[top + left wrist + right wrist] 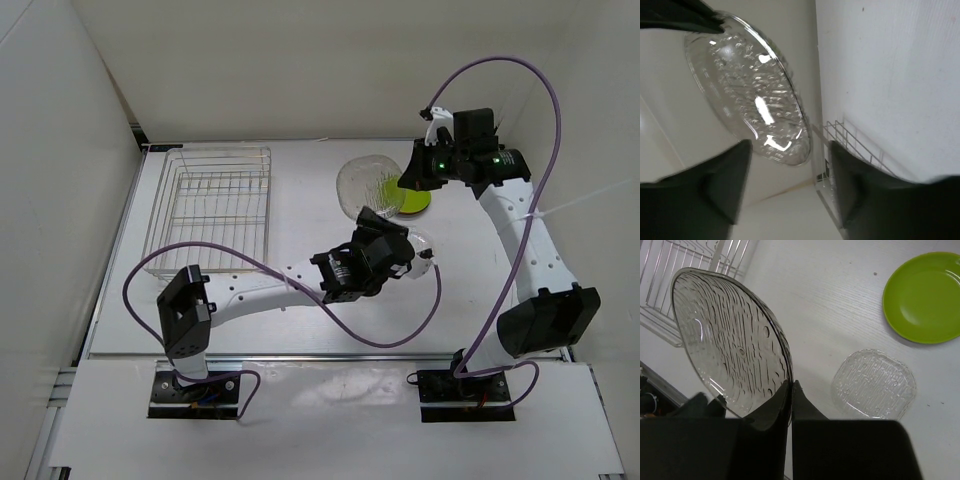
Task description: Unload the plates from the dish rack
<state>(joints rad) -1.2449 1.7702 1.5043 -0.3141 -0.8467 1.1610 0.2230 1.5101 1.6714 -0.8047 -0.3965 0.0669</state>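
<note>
Gripping arm: right gripper, at 1 o'clock over the table; fingers pinched tight on the rim of the smoky clear plate
Held item: smoky clear plate, on edge and tilted above the table; at 3 o'clock of the dish rack and clear of its wires
Free arm: left gripper, near the table's centre, at 6 o'clock of the held plate; fingers spread wide; the plate's lower rim shows in the gap; contact cannot be told
Rack: silver wire basket at 10 o'clock on the table
Green item: lime green plate, flat on the table at 1 o'clock; partly hidden from above by the held plate
Second clear item: patterned clear plate, flat on the table at 6 o'clock of the lime green plate; apart from it
</note>
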